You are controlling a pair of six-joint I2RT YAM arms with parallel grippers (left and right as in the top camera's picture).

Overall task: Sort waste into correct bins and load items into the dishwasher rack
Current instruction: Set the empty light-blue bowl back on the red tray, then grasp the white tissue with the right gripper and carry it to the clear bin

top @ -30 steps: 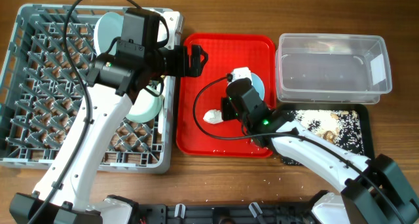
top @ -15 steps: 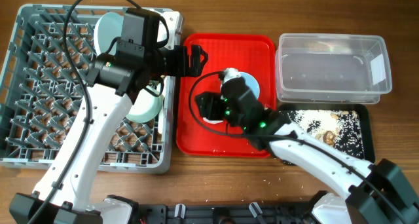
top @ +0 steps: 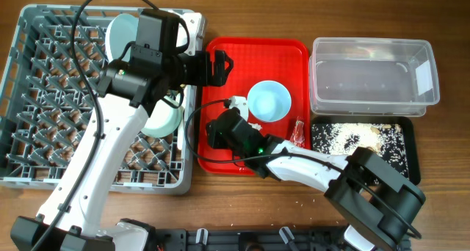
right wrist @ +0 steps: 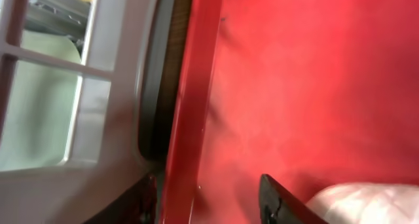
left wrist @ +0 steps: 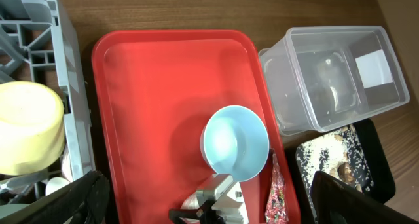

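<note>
A pale blue bowl [top: 269,101] [left wrist: 234,142] stands on the red serving tray [top: 242,53]. A shiny red wrapper [top: 297,133] [left wrist: 278,198] lies at the tray's right edge. My right gripper [top: 211,133] [right wrist: 215,201] is low over the tray's left rim, open, with only red tray [right wrist: 294,86] between its fingers. The white tissue [right wrist: 366,201] lies just outside its right finger. My left gripper [top: 222,66] [left wrist: 208,181] hangs open above the tray's upper left, holding nothing. The grey dishwasher rack [top: 44,97] holds a yellow cup [left wrist: 29,126] and a pale plate [top: 121,32].
The clear tub [top: 371,49] stands at the back right. In front of it sits the black tray [top: 416,159], strewn with crumbs [top: 352,137]. The rack's grey wall [right wrist: 111,119] runs close along the red tray's left rim.
My right arm has swung left from the bowl to the tray's left side, uncovering the bowl, and its jaws have gone from shut to open. The left arm has not moved.
</note>
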